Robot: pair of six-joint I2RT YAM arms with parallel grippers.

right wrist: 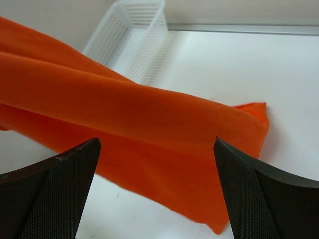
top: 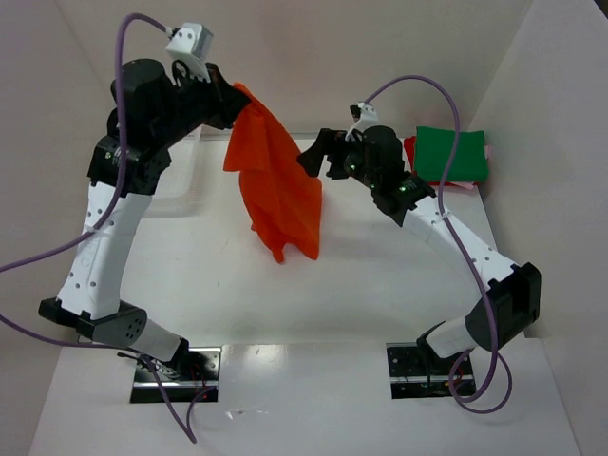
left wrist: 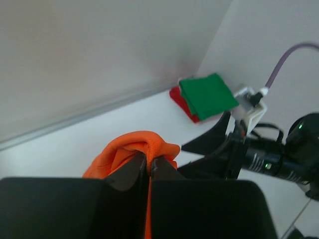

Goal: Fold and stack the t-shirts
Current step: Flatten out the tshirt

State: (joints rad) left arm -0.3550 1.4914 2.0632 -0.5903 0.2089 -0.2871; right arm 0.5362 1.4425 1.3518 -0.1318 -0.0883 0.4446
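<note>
The left tool [top: 235,93] was raised high above the counter [top: 380,275] and clamped tight on a bunched fold of the orange t-shirt [top: 280,195]. In the left wrist view its two dark jaws met on the gathered cloth [left wrist: 134,147], pressed together with no gap showing at the left tool [left wrist: 148,164].

The shirt hung down from that grip in a loose, crumpled drape. Its lower corners came down over the middle of the counter.

The right tool [top: 310,158] stood just beside the shirt's right edge at about mid-height, with its jaws spread wide apart. In the right wrist view the orange cloth [right wrist: 124,109] stretched across the gap in front of the right tool [right wrist: 155,144]. Whether the fingers touched it could not be told.

At the far right corner of the counter lay a stack of folded shirts. A green t-shirt [top: 451,152] was on top, a red t-shirt [top: 409,150] showed under its left edge, and a pink t-shirt [top: 467,184] peeked out below.

A white mesh basket [right wrist: 132,35] sat at the far left of the counter, behind the hanging shirt.
</note>
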